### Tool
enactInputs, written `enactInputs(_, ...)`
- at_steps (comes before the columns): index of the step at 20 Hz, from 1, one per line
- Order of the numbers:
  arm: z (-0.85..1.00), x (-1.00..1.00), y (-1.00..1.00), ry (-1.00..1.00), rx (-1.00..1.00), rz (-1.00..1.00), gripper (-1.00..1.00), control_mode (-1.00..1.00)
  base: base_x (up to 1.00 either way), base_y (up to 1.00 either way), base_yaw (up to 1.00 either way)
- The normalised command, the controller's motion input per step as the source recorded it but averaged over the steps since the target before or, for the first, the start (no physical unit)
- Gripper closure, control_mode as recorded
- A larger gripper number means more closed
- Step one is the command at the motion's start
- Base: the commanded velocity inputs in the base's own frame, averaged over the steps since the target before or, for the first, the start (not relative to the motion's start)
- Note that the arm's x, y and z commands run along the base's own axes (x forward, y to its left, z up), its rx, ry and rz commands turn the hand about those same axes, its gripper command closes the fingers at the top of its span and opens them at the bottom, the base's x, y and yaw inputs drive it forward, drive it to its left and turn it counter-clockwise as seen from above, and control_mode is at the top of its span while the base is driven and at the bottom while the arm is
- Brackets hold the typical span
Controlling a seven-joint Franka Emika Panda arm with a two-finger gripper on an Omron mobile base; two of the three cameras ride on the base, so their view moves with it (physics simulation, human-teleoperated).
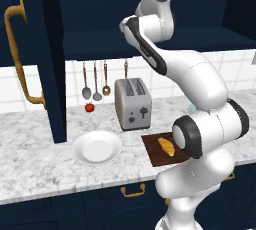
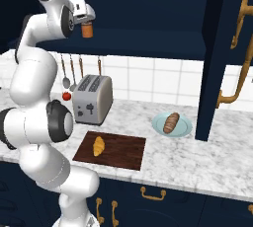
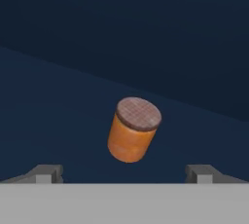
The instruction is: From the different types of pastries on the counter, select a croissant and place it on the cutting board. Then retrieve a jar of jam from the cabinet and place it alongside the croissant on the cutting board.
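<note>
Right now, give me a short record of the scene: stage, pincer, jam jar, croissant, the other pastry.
stage: croissant placed, jam jar not yet grasped
pincer: open, up at the cabinet, above the jar
jam jar: orange-brown, ahead of and between the wide-spread fingertips, not gripped
croissant: lying on the cutting board
bun: on a pale blue plate, right of the board

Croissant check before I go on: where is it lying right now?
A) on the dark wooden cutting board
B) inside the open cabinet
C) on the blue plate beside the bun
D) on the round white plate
A: the golden croissant lies on the cutting board in front of the toaster; the blue plate holds only the brown bun.
</note>
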Motion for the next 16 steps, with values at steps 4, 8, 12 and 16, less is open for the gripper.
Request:
enactInputs(4, -0.18, 0.16, 0.00, 0.00, 0.00, 0.00, -1.00, -1.00, 0.00, 0.00, 0.00)
enactInputs(8, -0.20, 0.20, 0.00, 0.00, 0.00, 0.00, -1.00, -1.00, 0.00, 0.00, 0.00)
enactInputs(12, -0.09, 0.23, 0.00, 0.00, 0.01, 0.00, -1.00, -1.00, 0.00, 0.00, 0.00)
enactInputs(16, -0.03, 0.31, 0.00, 0.00, 0.00, 0.00, -1.00, -1.00, 0.00, 0.00, 0.00)
